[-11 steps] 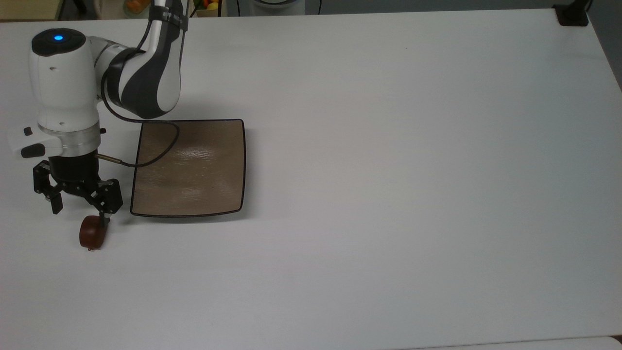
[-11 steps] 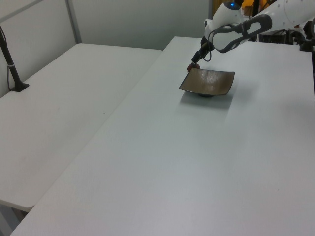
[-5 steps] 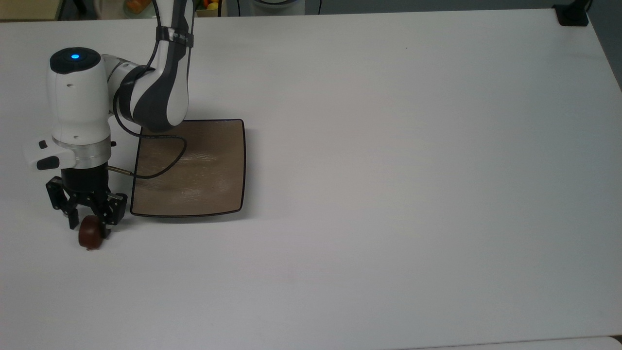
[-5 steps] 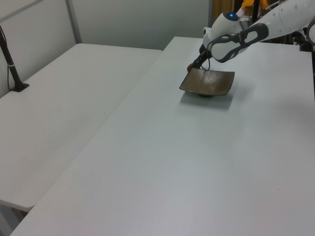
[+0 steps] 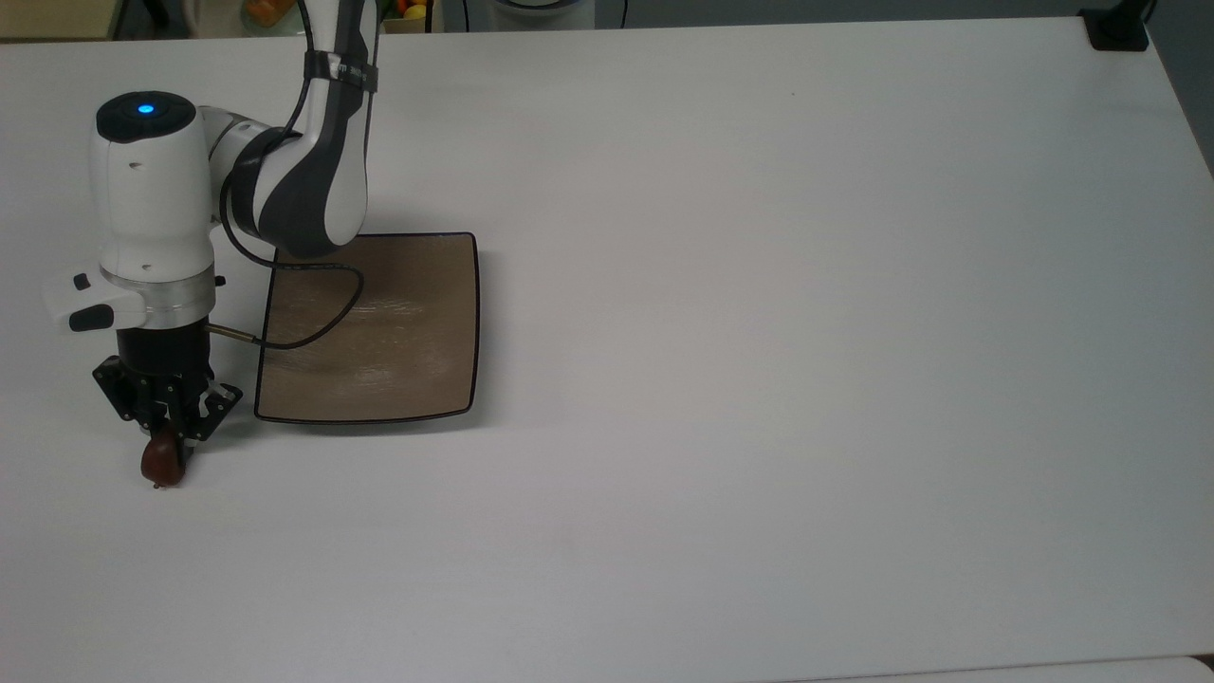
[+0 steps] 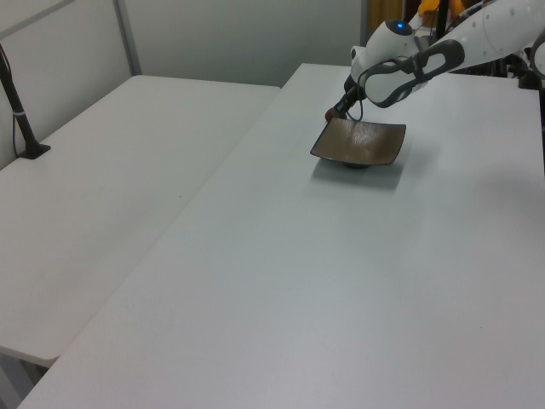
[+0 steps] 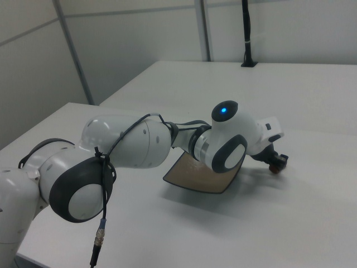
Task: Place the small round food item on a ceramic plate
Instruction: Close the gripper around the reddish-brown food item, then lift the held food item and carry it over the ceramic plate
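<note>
**Q:** White tabletop (image 5: 759, 285): where is the small round food item and what step is in hand?

**A:** The small round food item (image 5: 162, 464) sits on the table, just beside the ceramic plate (image 5: 398, 332), off its lower corner on the top view's left. The gripper (image 5: 167, 429) is pinched on its top. Judged step: grasp made, lift not yet begun.

**Q:** Next move?

**A:** Raise the item clear of the dark rim, carry it toward the top view's right over the plate, lower, then release. A glossy rounded lump may slip or roll
</note>
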